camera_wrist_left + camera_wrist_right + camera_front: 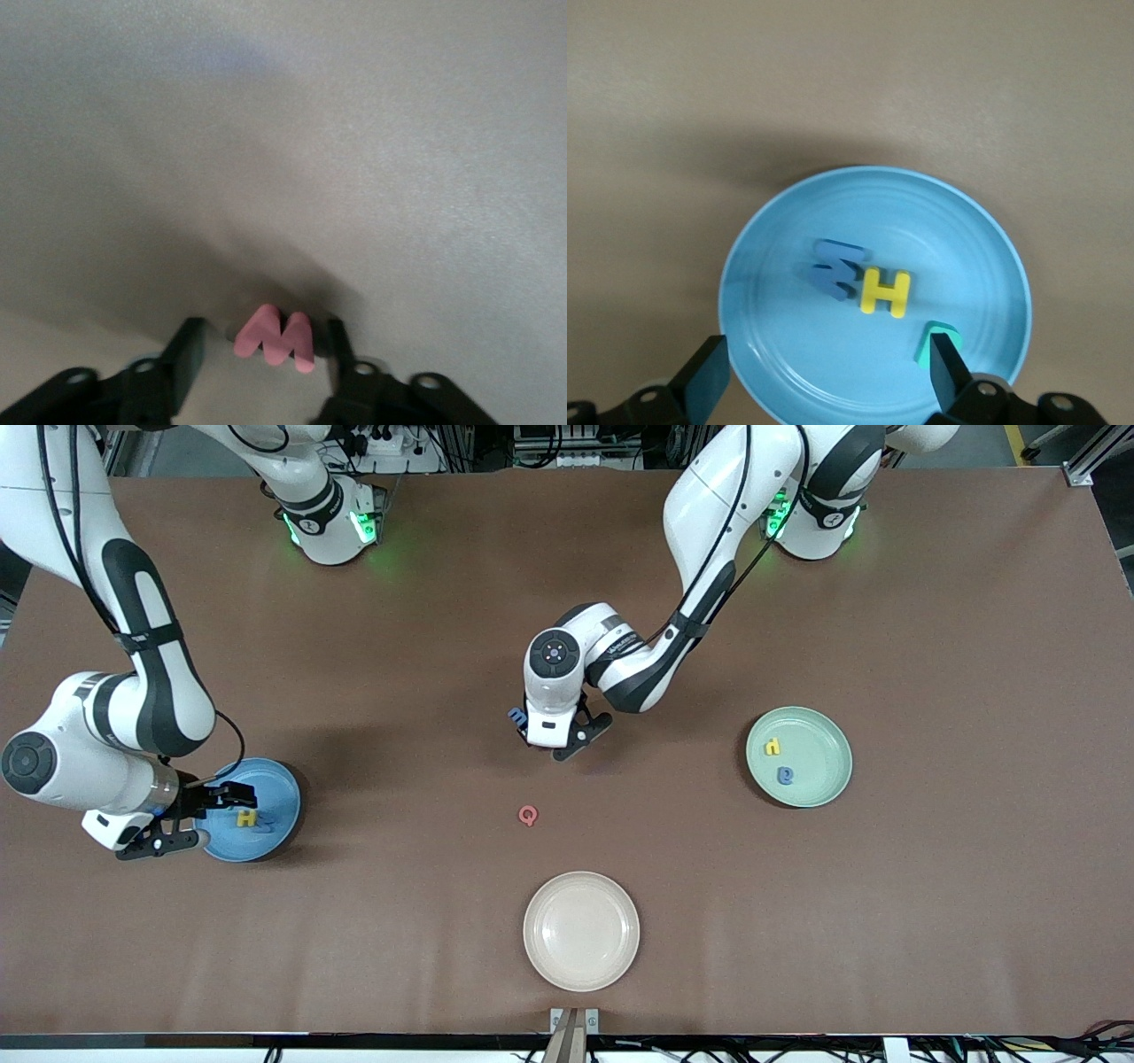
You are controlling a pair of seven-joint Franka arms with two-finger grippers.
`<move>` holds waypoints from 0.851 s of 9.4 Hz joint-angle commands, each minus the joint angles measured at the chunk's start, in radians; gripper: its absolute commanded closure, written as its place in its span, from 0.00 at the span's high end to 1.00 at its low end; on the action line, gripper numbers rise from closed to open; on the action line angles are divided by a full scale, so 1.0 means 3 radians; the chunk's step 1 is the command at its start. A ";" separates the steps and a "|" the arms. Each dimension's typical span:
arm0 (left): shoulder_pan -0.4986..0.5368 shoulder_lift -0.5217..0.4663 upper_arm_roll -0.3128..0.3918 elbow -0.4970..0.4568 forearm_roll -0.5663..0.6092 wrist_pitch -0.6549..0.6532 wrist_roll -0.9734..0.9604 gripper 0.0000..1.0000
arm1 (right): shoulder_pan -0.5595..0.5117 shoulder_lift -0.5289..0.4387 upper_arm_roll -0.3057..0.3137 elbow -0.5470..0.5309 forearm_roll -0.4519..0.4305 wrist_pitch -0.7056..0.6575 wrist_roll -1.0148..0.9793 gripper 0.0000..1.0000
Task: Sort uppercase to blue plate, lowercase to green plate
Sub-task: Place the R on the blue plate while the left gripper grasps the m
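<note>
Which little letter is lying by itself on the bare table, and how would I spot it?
Start at the cream plate, nearest the front camera. Just farther from the camera lies the red Q, alone on the brown table. No plate or gripper touches it.

My left arm reaches down to mid-bench, wrist bent straight down, left gripper (567,737) low with its jaws partly closed, a red letter (275,336) between them. My right arm bends low at its own end; right gripper (190,819) points almost straight down, jaws wide apart, nothing between them.
</note>
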 commanded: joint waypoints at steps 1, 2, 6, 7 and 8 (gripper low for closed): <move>-0.0021 0.0048 0.0026 0.0046 -0.0074 -0.0007 -0.0009 0.30 | 0.0087 0.0015 -0.0003 0.0102 -0.0055 -0.0022 0.0136 1.00; -0.0021 0.0048 0.0026 0.0046 -0.0074 -0.0007 -0.0009 0.26 | 0.0097 0.0020 -0.0003 0.0112 -0.0055 -0.0022 0.0177 1.00; 0.0005 0.0007 0.0031 0.0041 -0.0074 -0.0042 0.0007 0.17 | 0.0169 0.0051 -0.0003 0.0173 -0.0065 -0.0022 0.0274 1.00; 0.0066 -0.0023 0.0031 0.0041 -0.0069 -0.0109 0.0042 0.16 | 0.0184 0.0056 -0.0003 0.0179 -0.0060 -0.0022 0.0274 1.00; 0.0081 -0.0039 0.0031 0.0041 -0.0069 -0.0145 0.0088 0.16 | 0.0195 0.0056 -0.0003 0.0179 -0.0065 -0.0022 0.0355 1.00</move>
